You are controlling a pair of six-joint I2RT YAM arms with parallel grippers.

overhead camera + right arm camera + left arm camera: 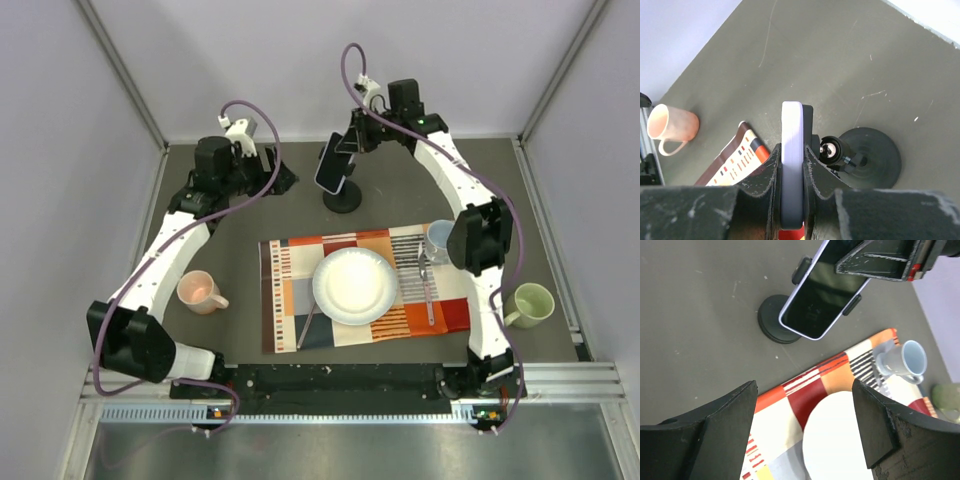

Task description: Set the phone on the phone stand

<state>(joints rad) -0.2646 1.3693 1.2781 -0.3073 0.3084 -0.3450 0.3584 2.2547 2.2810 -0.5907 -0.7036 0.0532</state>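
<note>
Your right gripper (792,167) has its 2 fingers clamped across the thin body of the phone (821,294), near its upper end. The phone leans tilted in the cradle of the phone stand (343,199), at 12 o'clock from the white plate (352,285). Treat the phone as light and stiff, but its glass is slick and fragile. Any twist could probably slide it or tip the small round base, so part the fingers evenly. Bare tabletop lies open at 9 and 3 o'clock of the stand. The back wall (300,70) looks near at 12, and the striped placemat (290,300) edge sits at 6. Your left gripper (805,395) hangs at 9 o'clock, fingers wide apart and empty.
</note>
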